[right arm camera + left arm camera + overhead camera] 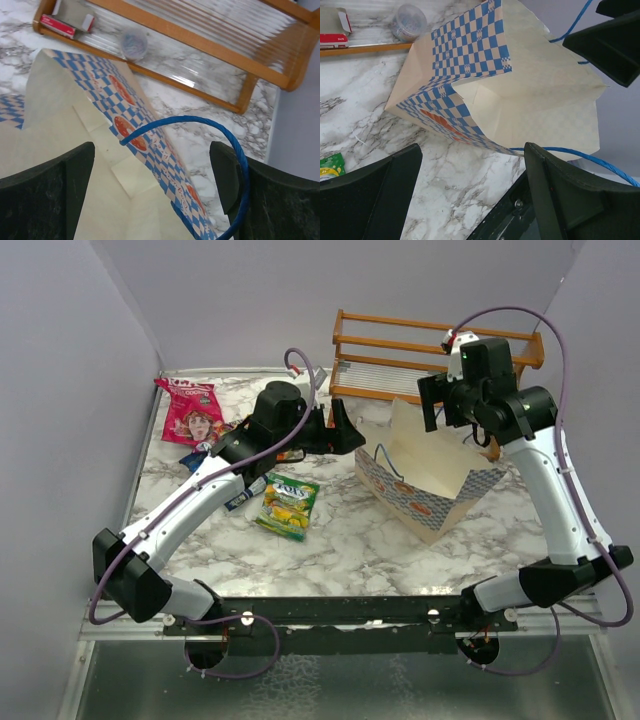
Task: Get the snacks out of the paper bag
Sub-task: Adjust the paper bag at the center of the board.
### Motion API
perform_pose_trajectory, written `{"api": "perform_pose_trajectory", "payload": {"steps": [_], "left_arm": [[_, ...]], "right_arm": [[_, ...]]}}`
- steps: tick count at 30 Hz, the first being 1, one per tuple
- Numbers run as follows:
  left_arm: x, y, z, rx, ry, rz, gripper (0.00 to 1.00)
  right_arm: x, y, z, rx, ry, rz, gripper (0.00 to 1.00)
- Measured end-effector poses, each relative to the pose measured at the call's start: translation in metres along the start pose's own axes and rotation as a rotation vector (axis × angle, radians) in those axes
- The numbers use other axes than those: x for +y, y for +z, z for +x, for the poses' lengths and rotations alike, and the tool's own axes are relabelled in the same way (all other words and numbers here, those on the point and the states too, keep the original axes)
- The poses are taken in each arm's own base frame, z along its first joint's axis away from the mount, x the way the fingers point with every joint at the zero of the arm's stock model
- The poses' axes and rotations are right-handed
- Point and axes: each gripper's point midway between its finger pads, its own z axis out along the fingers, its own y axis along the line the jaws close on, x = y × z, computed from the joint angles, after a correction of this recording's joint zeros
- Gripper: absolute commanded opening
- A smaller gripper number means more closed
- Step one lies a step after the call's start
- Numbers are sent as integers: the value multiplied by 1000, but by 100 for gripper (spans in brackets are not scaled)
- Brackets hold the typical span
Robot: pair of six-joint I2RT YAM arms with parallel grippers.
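Observation:
The blue-and-white checkered paper bag (430,485) stands upright right of centre, mouth open; the part of its inside (75,165) that shows is bare cream paper. Snacks lie on the left of the table: a pink-red bag (195,412), a green-yellow packet (289,505) and a blue packet (192,458) partly under the left arm. My left gripper (335,430) stands open just left of the bag (485,85), nothing between its fingers (370,195). My right gripper (440,400) is open over the bag's far edge, and the blue cord handle (200,122) loops beside its right finger (265,195).
A wooden rack (430,355) stands behind the bag, with a small clear tub (134,44) and a red-and-white box (62,25) under it. Grey walls close in the table on the left, back and right.

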Motion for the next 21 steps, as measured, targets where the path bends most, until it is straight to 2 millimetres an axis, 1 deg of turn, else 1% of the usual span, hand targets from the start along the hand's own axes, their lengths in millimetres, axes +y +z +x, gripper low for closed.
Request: {"api": "perform_pose_trajectory", "payload": {"steps": [5, 9, 13, 14, 18, 21], "left_arm": [[-1, 0, 1, 6, -1, 5, 87], [-1, 0, 2, 10, -1, 8, 88], [0, 0, 6, 23, -4, 11, 88], [0, 0, 8, 29, -5, 15, 87], [0, 1, 16, 52, -18, 34, 78], [-2, 3, 21, 67, -29, 56, 77]], "right_arm": [[-17, 9, -8, 14, -17, 104, 99], [-25, 19, -7, 46, -43, 162, 99], [-33, 20, -11, 51, -73, 207, 99], [-35, 20, -11, 50, -81, 213, 99], [-41, 19, -19, 21, -122, 238, 99], [-43, 19, -23, -9, -171, 240, 99]]}}
